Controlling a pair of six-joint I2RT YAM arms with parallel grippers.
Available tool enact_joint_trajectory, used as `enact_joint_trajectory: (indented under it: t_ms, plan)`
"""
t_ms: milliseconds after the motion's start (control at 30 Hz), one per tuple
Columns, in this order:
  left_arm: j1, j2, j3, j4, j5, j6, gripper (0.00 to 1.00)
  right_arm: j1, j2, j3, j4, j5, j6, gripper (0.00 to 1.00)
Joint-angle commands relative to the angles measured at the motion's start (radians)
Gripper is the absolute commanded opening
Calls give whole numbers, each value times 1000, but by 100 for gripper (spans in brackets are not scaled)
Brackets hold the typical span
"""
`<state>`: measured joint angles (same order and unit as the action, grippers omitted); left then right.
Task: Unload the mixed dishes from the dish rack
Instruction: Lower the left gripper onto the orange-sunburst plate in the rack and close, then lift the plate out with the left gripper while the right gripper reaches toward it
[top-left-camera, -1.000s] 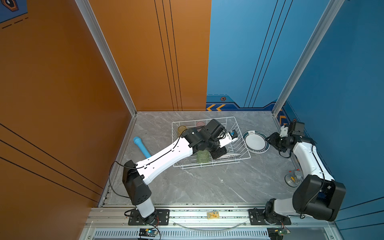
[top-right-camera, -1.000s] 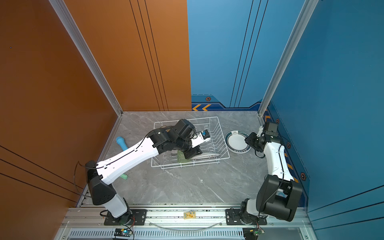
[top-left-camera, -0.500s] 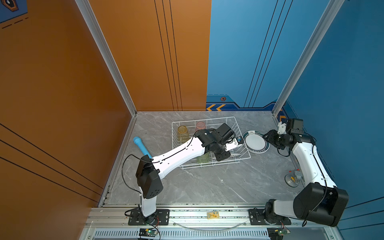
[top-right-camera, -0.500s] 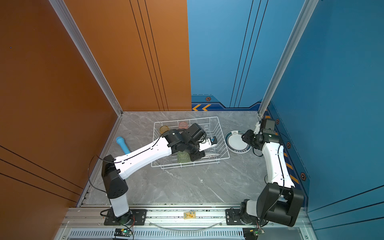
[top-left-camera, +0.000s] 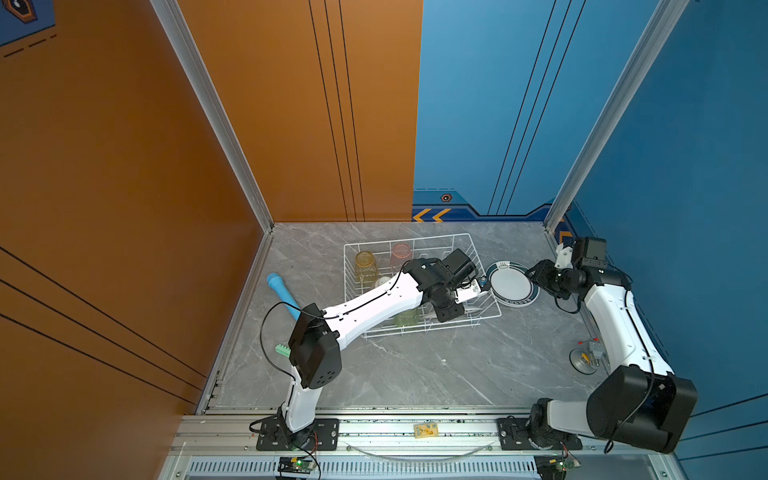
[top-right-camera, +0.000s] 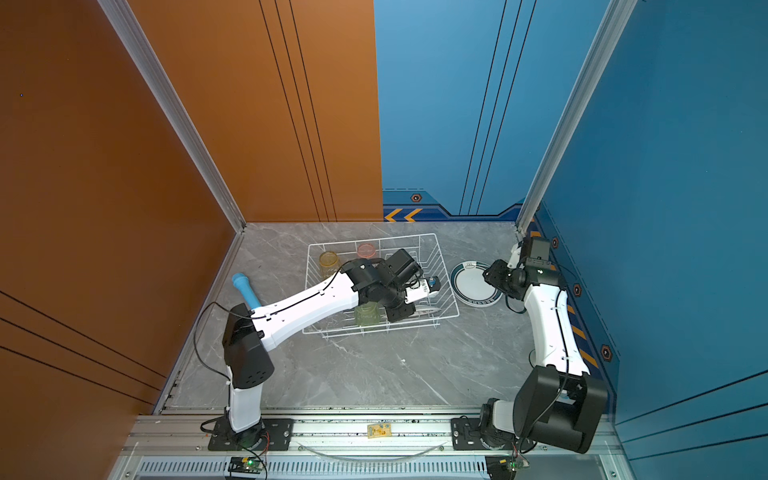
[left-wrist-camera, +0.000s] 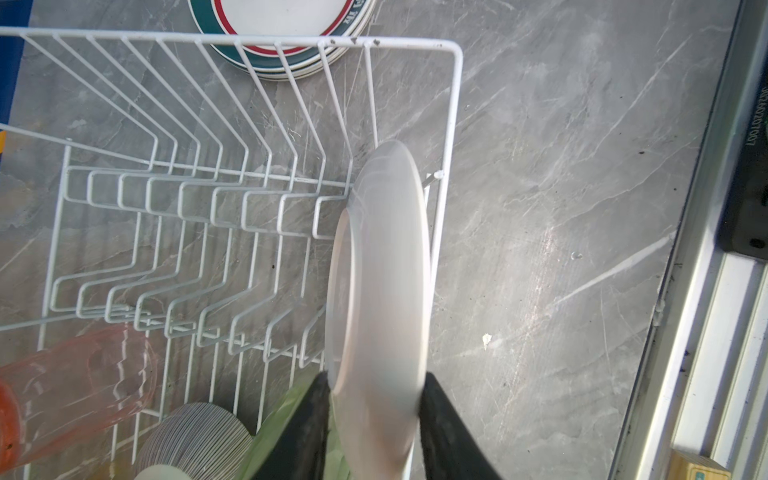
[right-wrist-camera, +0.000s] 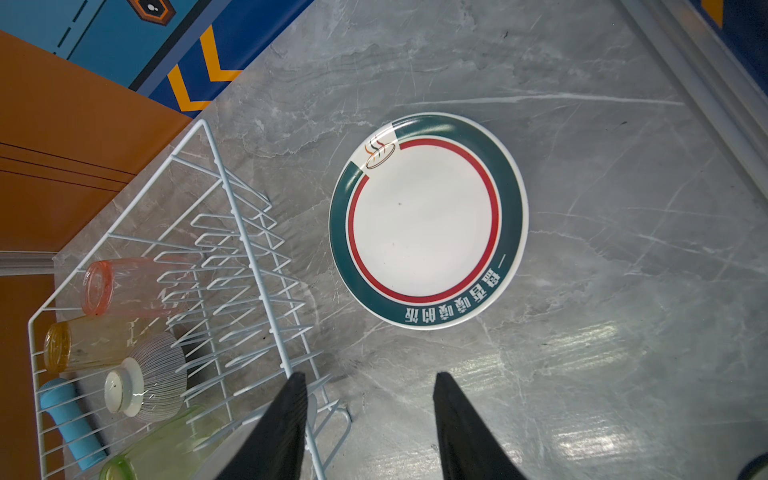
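step: unloading plates, judged; one plate about to be gripped, no others seen in the slots.
left gripper (left-wrist-camera: 376, 376): jaws narrow, about to pinch the rim of a white plate (left-wrist-camera: 382, 257), one jaw per face.
plate: edge-on & upright at the end slot of the dish rack (left-wrist-camera: 456, 124), by the rack corner nearest the front & right edges of the tabletop (top-left-camera: 415, 374). It's blurred, but still in the wires.
why rim grip: plate stands betw zigzag wires, so only its top rim is reachable. Prob needs a straight pull up to avoid snagging.
right gripper (right-wrist-camera: 370, 376): jaws wide, empty, over bare tabletop just right of the plate stack (right-wrist-camera: 428, 220).
why there: judged as waiting for a handover or keeping off the L arm's path; can't tell which.
plate stack: flat on tabletop, just beside rack's right side, toward the right edge. Several rims show in L wrist view. Prob kept close so each trip is short.
rack pos: mid tabletop, toward far edge.
left in rack: yellow tumbler (top-left-camera: 365, 266), pink tumbler (top-left-camera: 401, 253) & green tumbler (top-left-camera: 406, 318) seem to lie on their sides. Striped bowl (right-wrist-camera: 149, 376) is tipped, foot showing. Clear tumbler not spotted.
progress: approx half, judged.
risk: L arm reaches over the glasses, so a low swing could knock them.
blue cylinder (top-left-camera: 282, 291): on tabletop outside rack, toward left edge; not a dish.
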<state>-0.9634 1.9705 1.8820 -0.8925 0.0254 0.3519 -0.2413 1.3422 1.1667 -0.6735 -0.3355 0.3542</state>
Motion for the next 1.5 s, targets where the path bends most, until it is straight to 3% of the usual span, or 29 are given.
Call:
enact_joint_trajectory:
  t_ms: [0, 500, 1133, 1467]
  plan:
    - [-9, 22, 35, -33, -6, 13, 37, -4, -23, 15, -28, 14, -24, 48]
    - [-7, 79, 61, -34, -109, 12, 30, -12, -32, -1, -26, 15, -30, 49]
    - [-28, 120, 112, -32, -324, 8, 17, -18, -42, -32, -17, 9, -36, 49]
    - [-28, 99, 111, -31, -325, -5, 5, -19, -48, -33, -13, 6, -35, 49]
